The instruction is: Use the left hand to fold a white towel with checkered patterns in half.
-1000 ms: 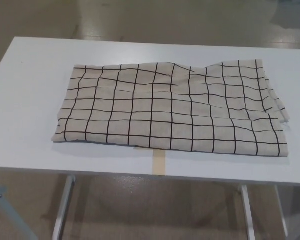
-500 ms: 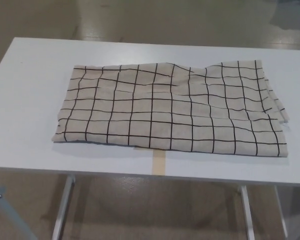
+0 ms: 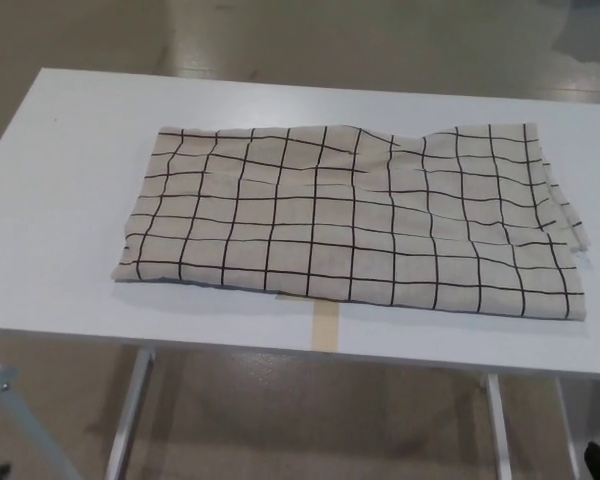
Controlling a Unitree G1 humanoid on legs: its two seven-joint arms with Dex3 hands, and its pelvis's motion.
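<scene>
**Towel flat on table, only hand tips in frame**

Diff vs the earlier frames: whole picture has slid a bit right and down, table edges included. That's our camera moving, not the towel. Towel keeps the same spot on the table and the same wrinkles. Only new bits are the dark tips of our hands at the bottom corners.

Only the tips of our hands show, so we can't tell anything about finger state, left or right.

Left to right:
- Table (image 3: 60, 200): white, bare strip on its left side; metal legs (image 3: 130, 410) visible underneath over a shiny floor (image 3: 310, 410).
- Towel (image 3: 350, 220): off-white with a black grid, lying around the middle of the table, reaching closer to the right edge than the left. Long axis runs left-right across the picture, roughly parallel to the table's near edge. Left end is the narrower one; the near edge slopes slightly down toward the right, so the whole thing sits a touch skewed.
- Looks doubled over: layered edges show at the right end, not lined up exactly.
- Ripples in the far right part of the cloth; left half lies smoother.
- Tan tape strip (image 3: 325, 325) on the table's near edge, poking out from under the towel's near edge just left of centre.
</scene>
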